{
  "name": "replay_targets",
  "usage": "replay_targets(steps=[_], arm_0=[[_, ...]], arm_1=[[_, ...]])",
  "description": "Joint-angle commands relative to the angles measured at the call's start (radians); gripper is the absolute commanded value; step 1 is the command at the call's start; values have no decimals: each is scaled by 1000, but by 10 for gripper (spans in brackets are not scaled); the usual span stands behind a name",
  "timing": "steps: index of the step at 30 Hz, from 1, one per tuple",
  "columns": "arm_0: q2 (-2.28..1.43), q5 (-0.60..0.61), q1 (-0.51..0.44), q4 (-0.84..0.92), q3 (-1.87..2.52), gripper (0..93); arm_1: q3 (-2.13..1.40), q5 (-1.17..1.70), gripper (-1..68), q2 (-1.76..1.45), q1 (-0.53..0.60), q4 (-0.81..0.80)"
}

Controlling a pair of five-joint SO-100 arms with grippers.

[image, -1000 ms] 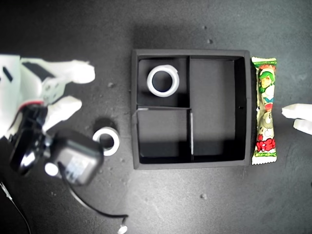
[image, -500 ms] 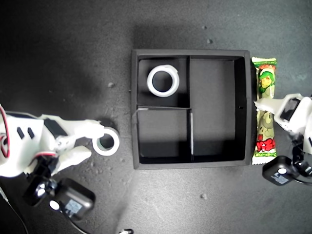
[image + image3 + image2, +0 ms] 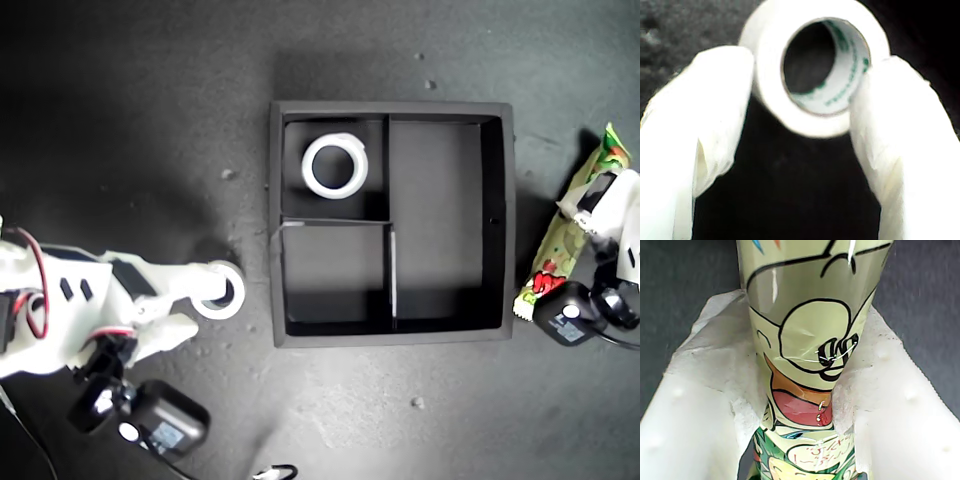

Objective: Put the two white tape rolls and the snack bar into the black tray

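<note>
While one roll sits in the tray | first gripper pinches bar outside tray | second gripper fingers clasp other roll on counter

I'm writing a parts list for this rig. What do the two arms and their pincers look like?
Both arms have white plastic shells. My first pincer has broad matte white fingers with small dimples. My second pincer has similar smooth white fingers; in the exterior view its arm shows a red cable, dark slots and a black camera module. Another black module rides the first arm.
</note>
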State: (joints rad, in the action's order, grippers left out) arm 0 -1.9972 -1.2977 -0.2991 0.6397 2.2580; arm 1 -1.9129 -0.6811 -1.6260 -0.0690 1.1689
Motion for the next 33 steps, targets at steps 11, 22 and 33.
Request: replay_targets(steps=[11, 22, 33], arm_0=[[112, -38, -35, -91, -26, 149], [290, -46, 38, -117, -66, 132], [101, -5, 135, 91, -100, 3]], arm_1=[[437, -589, -4, -230, -32, 368], [293, -460, -4, -362, 48, 31], [181, 454, -4, -345, 77, -281]])
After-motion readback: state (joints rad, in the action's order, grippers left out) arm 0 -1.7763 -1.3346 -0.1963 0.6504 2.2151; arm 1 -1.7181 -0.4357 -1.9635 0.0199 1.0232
